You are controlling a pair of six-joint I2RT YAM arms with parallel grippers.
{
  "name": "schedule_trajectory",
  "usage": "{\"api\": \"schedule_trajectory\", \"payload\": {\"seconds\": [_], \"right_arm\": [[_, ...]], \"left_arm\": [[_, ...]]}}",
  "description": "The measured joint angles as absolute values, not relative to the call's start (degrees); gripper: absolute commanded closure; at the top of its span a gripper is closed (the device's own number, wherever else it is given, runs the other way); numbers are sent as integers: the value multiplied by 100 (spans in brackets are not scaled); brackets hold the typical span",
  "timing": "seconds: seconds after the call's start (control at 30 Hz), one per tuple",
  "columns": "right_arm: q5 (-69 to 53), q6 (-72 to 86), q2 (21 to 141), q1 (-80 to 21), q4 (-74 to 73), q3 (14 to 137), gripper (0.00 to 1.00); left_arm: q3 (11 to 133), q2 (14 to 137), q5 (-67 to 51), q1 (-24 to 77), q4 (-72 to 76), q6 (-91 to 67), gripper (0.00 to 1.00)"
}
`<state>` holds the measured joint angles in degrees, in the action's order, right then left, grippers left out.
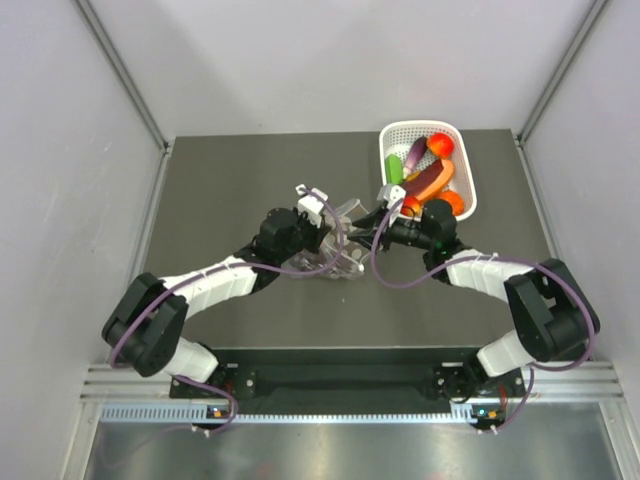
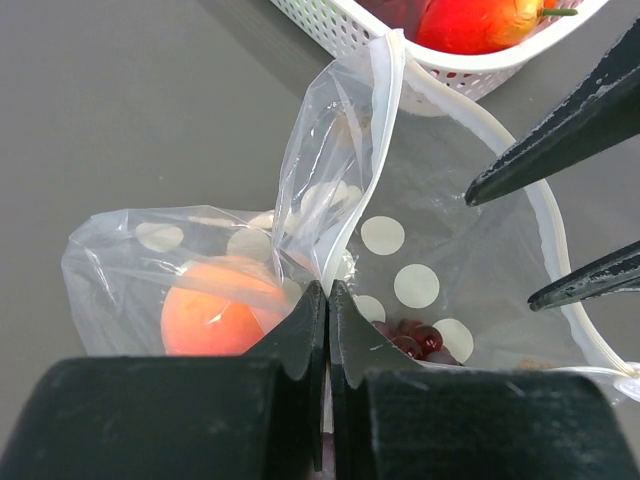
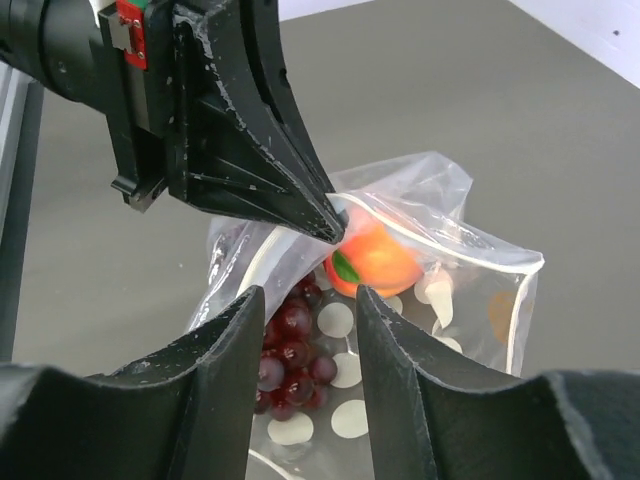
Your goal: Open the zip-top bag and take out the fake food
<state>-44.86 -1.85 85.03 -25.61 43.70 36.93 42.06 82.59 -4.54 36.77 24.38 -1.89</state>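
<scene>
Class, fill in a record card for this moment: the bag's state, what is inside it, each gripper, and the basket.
Bag: zip-top bag, mouth open
Inside: peach-orange fruit and dark grape bunch
Left gripper: shut on the bag's edge
Right gripper: open, at the bag's mouth, holding nothing
Basket: white lattice basket, just beyond the bag, with a red-orange fruit in it

The grape bunch (image 2: 408, 338) is partly hidden behind the left gripper (image 2: 327, 292). Beyond it, the white basket (image 2: 350, 30) is cut off by the top edge. From above, the zip-top bag (image 1: 345, 212) is partly covered by that gripper.
</scene>
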Motion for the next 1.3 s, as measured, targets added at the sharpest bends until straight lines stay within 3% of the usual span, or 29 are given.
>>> {"api": "schedule_trajectory", "payload": {"seconds": [0.27,0.7,0.87,1.03,1.3], "right_arm": [[-4584,-495,8879,-2622,3551,4222,63],[-4355,-1162,9286,-3164,2366,4394,60],[-4147,-1404,9507,-3516,1970,4661,51],[-4136,-1588,9712,-3647,1717,4814,27],[-4515,-1780,10066,-3671,1487,5057,15]], "left_arm": [[4086,8130,-515,3677,2438,-187,100],[3953,7891,-517,3677,2440,-185,100],[3918,7876,-513,3677,2440,-185,100],[3876,7826,-491,3673,2438,-187,100],[3865,7824,-449,3642,2436,-217,100]]}}
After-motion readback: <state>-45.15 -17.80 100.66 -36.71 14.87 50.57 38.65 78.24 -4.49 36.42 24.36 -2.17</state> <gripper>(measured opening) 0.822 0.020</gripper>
